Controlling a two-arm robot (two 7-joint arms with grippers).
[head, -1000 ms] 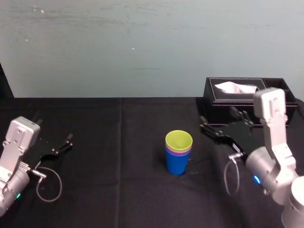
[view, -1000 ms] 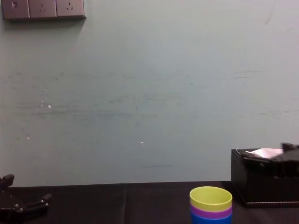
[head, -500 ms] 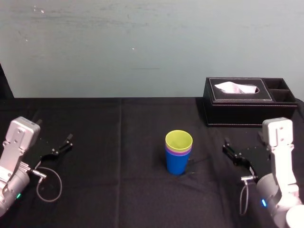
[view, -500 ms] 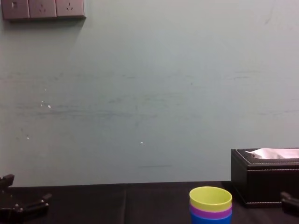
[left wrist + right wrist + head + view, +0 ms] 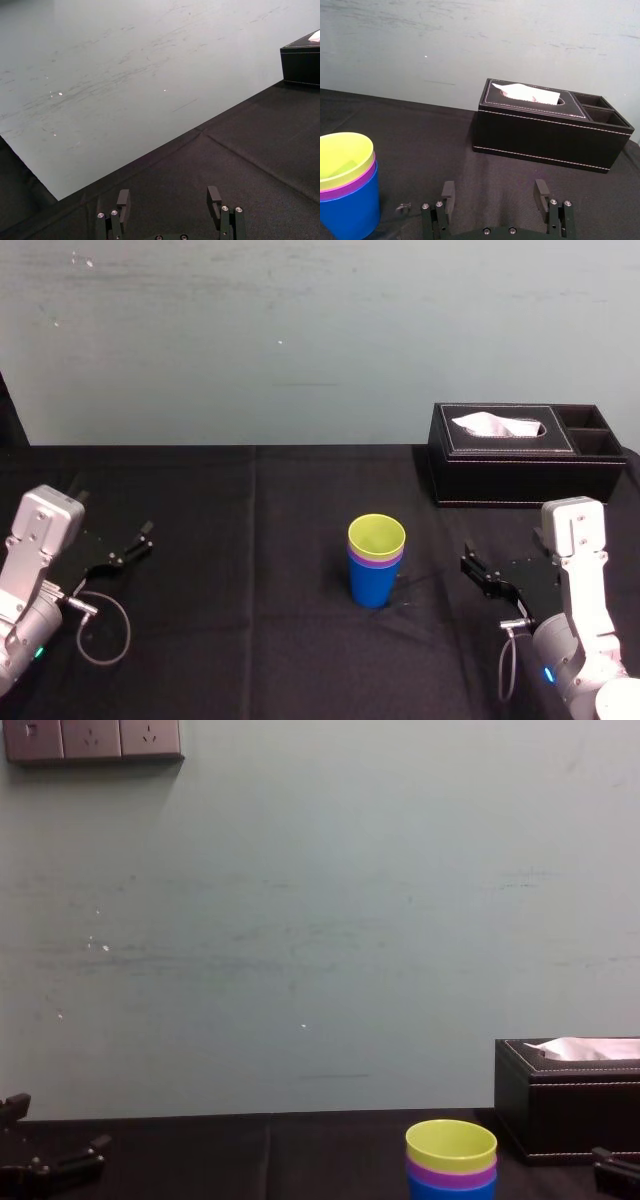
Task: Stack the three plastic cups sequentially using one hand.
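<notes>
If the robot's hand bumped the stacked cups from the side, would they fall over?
The stack would probably tip or slide fairly easily. It looks like thin, smooth plastic, so it is likely light. The blue cup at the bottom narrows toward its base, with the purple cup and yellow-green cup nested above, so it may be top-heavy.

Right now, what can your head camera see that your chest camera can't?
The head view adds the base of the blue cup, the side compartments of the tissue box and the silver arms. The chest view adds wall sockets. Both share the yellow-green cup in the purple cup in the blue cup, the tissue box, and the open left gripper and right gripper.
</notes>
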